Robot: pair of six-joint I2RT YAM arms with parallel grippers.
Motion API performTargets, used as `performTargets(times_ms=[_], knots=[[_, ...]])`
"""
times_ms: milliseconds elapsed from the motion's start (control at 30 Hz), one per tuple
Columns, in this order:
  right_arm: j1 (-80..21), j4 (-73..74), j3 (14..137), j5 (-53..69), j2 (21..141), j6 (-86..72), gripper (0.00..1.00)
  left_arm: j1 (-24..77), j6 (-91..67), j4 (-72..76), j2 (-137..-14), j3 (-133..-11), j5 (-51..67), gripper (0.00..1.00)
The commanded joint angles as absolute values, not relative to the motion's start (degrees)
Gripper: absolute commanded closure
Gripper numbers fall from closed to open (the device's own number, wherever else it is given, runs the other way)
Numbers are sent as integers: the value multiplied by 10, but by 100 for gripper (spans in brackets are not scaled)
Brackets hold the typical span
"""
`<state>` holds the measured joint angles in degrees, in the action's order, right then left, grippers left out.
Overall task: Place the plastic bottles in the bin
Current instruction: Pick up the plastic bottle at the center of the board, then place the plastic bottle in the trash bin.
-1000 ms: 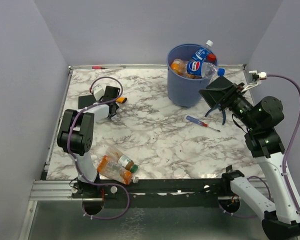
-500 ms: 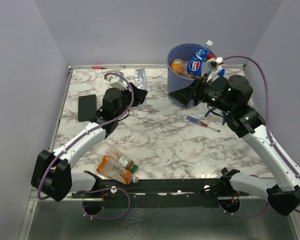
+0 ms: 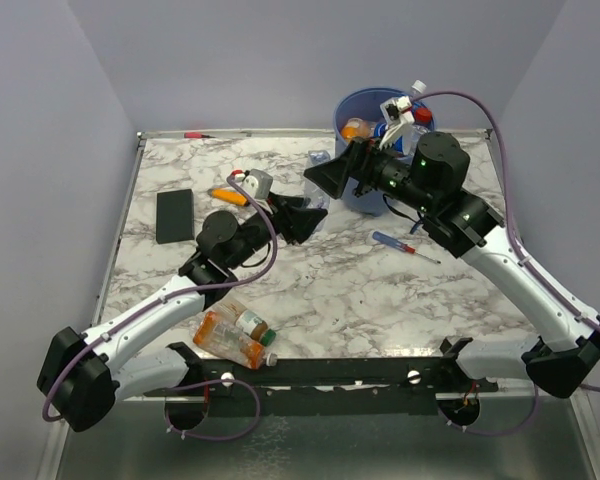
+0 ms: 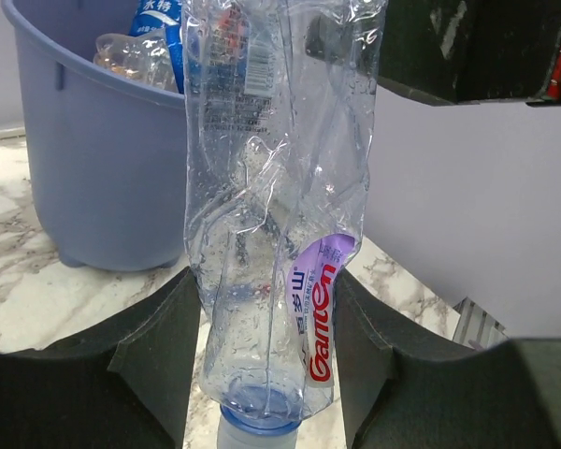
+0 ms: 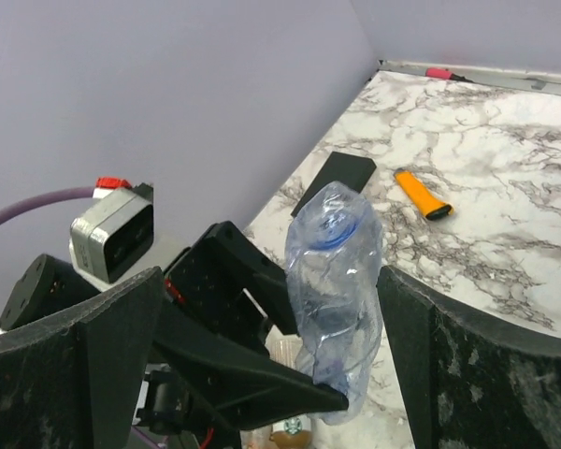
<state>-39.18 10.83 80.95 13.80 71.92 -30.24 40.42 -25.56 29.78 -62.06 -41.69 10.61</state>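
Top external view had two spare bottles (image 3: 235,335) lying at the near edge of the desk (image 3: 330,290). Further right, my left jaws pinched a crushed clear bottle (image 4: 271,234) near its cap end, raised off the desk, offered for a handover, I judged. My right jaws stood spread, facing it, just beside the bin (image 3: 352,110), which already held several bottles.
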Motion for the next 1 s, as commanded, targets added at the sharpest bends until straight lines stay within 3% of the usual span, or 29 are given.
performTargets(times_ms=[0,200,267,333,400,500,533,700,967], knots=[[-420,153,846,68,752,-287,1,423,-231,328,-594,-409,130,86],[-439,200,869,-24,773,-270,4,430,-231,330,-569,-404,122,91],[-439,205,873,-21,781,-265,13,431,-232,330,-563,-403,121,91],[-439,206,877,-14,785,-265,35,431,-234,330,-560,-404,117,90],[-439,194,874,-17,781,-268,54,432,-238,328,-557,-403,104,73],[-439,201,900,-54,777,-248,65,432,-248,322,-539,-392,42,8],[-439,209,917,-76,779,-234,67,432,-249,321,-527,-386,15,2],[-418,230,1046,-220,812,-130,67,431,-230,293,-468,-348,-115,1],[-263,145,1162,-274,943,-67,69,431,-217,212,-408,-297,-222,1]])
